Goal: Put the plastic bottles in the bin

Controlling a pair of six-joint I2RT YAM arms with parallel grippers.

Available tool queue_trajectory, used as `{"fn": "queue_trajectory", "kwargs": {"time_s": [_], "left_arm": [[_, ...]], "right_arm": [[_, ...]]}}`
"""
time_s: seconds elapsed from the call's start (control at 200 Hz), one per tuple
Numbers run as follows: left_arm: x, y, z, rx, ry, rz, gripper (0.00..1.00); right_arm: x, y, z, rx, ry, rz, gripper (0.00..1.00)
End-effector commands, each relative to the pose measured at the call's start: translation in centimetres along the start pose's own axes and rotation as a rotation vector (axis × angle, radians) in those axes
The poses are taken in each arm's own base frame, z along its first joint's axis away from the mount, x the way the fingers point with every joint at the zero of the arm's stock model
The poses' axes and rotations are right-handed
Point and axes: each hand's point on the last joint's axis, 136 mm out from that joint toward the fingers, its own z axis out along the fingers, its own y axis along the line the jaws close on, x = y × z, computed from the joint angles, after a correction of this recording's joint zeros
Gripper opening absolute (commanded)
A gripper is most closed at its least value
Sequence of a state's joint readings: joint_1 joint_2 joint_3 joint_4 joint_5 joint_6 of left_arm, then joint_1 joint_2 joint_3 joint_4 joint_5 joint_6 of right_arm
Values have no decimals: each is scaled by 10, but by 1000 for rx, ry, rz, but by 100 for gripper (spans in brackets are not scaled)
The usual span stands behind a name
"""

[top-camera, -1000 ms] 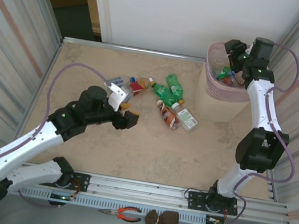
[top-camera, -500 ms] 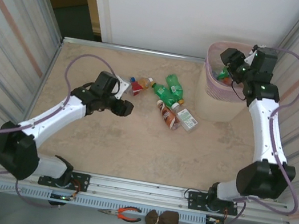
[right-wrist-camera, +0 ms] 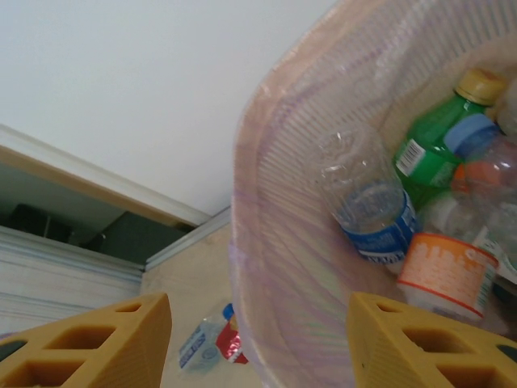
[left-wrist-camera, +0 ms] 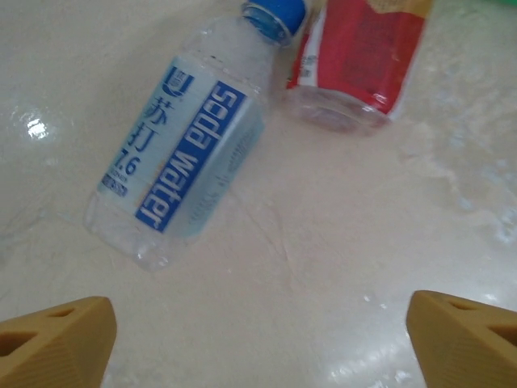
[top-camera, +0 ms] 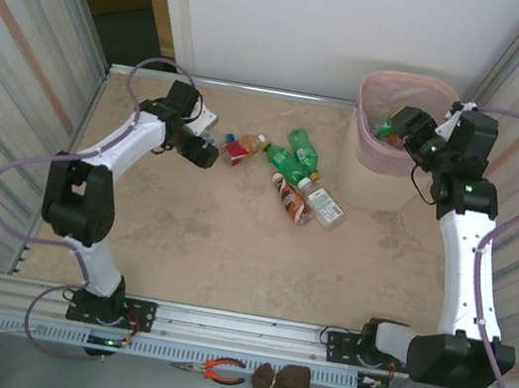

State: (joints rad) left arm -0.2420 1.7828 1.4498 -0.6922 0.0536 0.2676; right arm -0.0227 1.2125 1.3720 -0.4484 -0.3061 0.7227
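Left wrist view: my left gripper [left-wrist-camera: 260,335] hangs over the counter [left-wrist-camera: 339,242], jaws spread wide with nothing between them, lined up on the clear soda water bottle [left-wrist-camera: 182,153]. It lies on its side, blue cap pointing away from me and touching the red-labelled bottle [left-wrist-camera: 363,56] beside it. Wide jaws make sense, since the bottle body lies across my approach and I need room to straddle it.

Top external view: that pair sits just left of centre toward the back of the counter. Three or four more bottles lie in a loose cluster mid-counter, between me and the bin [top-camera: 367,153], among them a green bottle [top-camera: 296,160] and a brown-labelled one [top-camera: 291,200].

Right wrist view: my right gripper [right-wrist-camera: 258,339] sits at the bin's rim. Fingers are apart and empty, so I read it as open, probably just after a drop. Inside the bin are a clear bottle with a blue label [right-wrist-camera: 367,202], a green one with a yellow cap [right-wrist-camera: 432,137] and an orange-labelled one [right-wrist-camera: 444,275], piled against the wall.

My judgement: the task is partly done. Next step is to lower the left gripper and close it on the soda water bottle. The risk is that it rolls or that I nudge the red one.
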Motion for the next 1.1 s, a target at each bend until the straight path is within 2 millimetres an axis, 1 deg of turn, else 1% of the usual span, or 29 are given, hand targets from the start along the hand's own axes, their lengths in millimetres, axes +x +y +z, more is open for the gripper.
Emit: {"fn": "queue_trajectory", "kwargs": {"time_s": [0.0,0.115,0.281,0.431,0.466,0.476,0.486,0.566,0.706,0.877,1.027,1.092], "left_arm": [[12,16,9,-35,100,82,95],[9,28,24,-30,123,78,95],[2,31,44,11,147,95,95],[-7,37,57,27,143,97,95],[-12,39,54,29,129,97,95],[-8,39,62,37,146,95,95],[-7,38,65,42,150,95,95],[-10,38,73,66,153,95,94],[-5,35,89,100,180,100,91],[6,31,96,121,217,96,84],[15,33,92,124,234,65,75],[20,33,88,123,241,46,73]], "right_arm": [[-1,0,-19,8,-31,-32,58],[1,-3,-26,17,-25,-30,58],[5,-3,-34,6,-23,-16,57],[8,-2,-39,6,-16,-12,58],[8,-2,-41,8,-18,-13,57],[9,-2,-41,8,-18,-13,57],[9,-2,-41,8,-18,-14,58],[8,-3,-44,15,-28,-17,57],[7,-2,-48,15,-36,-23,57],[7,-3,-49,20,-38,-21,57],[8,-3,-49,16,-36,-18,57],[9,-3,-50,17,-33,-15,57]]}}
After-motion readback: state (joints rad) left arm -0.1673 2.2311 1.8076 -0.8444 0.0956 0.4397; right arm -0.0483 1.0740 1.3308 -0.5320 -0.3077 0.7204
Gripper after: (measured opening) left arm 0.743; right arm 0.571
